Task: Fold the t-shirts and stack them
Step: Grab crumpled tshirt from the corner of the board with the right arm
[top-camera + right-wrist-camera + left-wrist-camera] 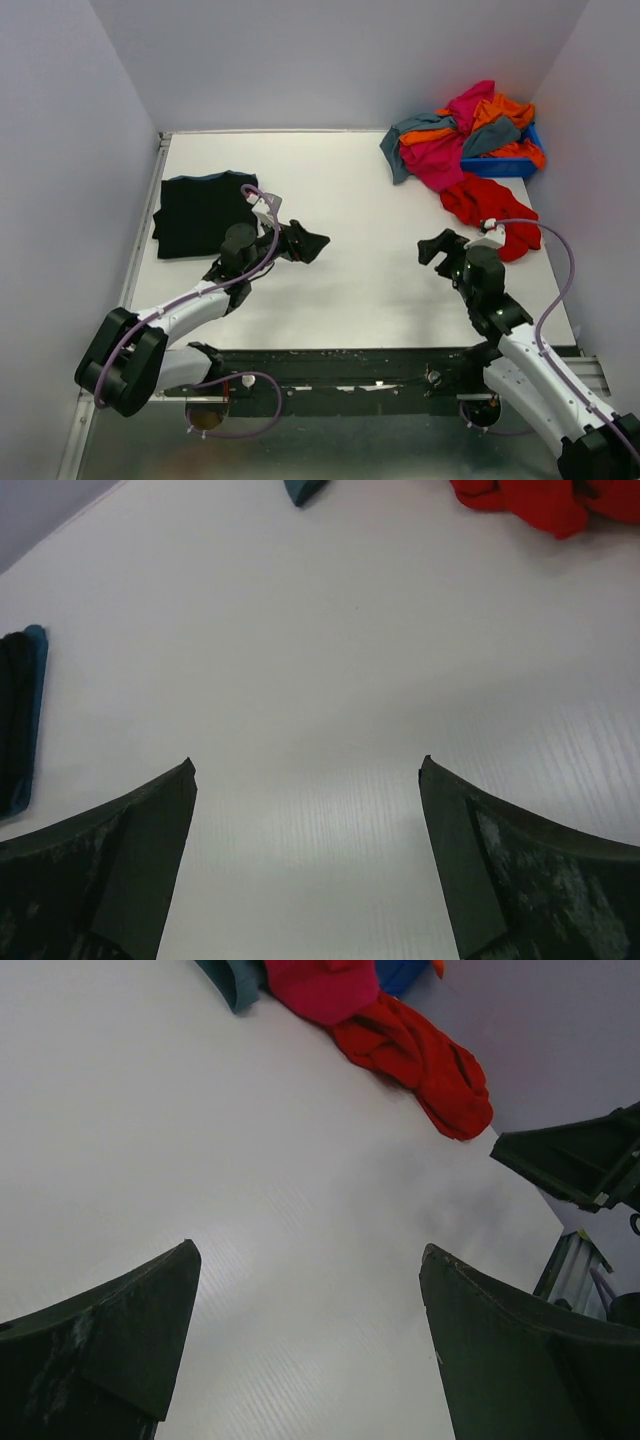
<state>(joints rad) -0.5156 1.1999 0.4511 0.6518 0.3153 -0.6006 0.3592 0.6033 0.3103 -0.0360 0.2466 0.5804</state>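
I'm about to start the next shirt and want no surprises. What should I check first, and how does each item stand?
1. Left pincer open, holding nothing: ok.
2. Right pincer open, holding nothing: ok.
3. Black t-shirt folded flat, left side of the table: ok.
4. Red t-shirt lying on the table, outside the blue bin: ok.
5. Red t-shirt free of the pile behind it: cannot tell.
6. Bare table between the pincers for folding: ok.
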